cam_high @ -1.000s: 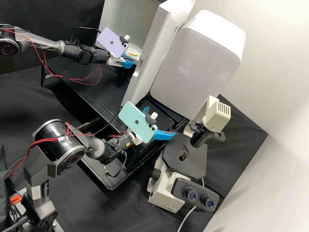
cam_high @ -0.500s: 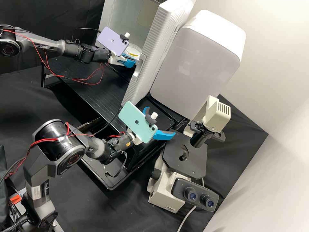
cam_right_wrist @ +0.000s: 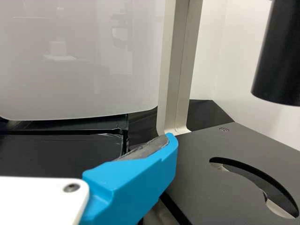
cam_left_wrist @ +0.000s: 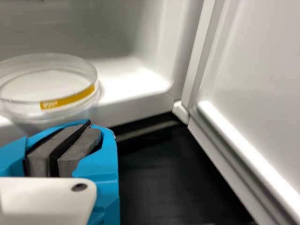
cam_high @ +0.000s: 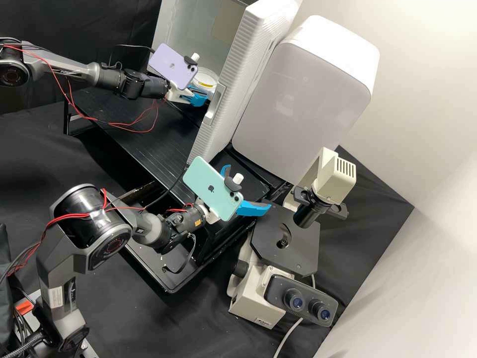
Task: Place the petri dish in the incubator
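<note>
Clear plastic petri dish with a yellow band is sitting on the white incubator floor, just beyond the left gripper, which is pinching shut on nothing. That arm is backing off slightly versus half a second ago, so placement is looking done. The incubator door is standing open.

Probably a lab: microscope beside a white incubator.

One dish. One incubator. One microscope. Two arms: left arm, right arm. Two end effectors: left end effector, right end effector. Two phones: lilac phone, mint phone. One bench.
</note>
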Motion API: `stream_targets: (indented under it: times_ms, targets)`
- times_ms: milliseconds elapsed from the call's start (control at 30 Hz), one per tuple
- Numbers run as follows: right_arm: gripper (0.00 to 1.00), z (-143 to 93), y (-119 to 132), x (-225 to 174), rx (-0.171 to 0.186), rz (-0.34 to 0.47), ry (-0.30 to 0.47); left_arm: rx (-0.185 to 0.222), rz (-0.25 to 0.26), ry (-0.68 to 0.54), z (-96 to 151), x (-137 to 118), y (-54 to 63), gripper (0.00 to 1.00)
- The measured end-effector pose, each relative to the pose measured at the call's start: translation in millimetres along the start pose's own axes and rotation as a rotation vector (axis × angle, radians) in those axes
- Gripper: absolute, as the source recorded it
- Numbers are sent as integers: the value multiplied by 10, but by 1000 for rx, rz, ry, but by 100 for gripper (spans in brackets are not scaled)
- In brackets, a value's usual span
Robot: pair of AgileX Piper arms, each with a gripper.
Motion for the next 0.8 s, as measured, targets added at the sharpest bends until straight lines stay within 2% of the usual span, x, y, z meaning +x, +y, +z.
stream_targets:
  times_ms: [533,700,800]
  targets:
    - [100,0,0,0,0,0,0,26,-51,5,-9,-41,-177,0]
    - [100,0,0,0,0,0,0,23,-43,-6,6,-165,-91,0]
    - [100,0,0,0,0,0,0,17,-22,-16,22,-279,30,0]
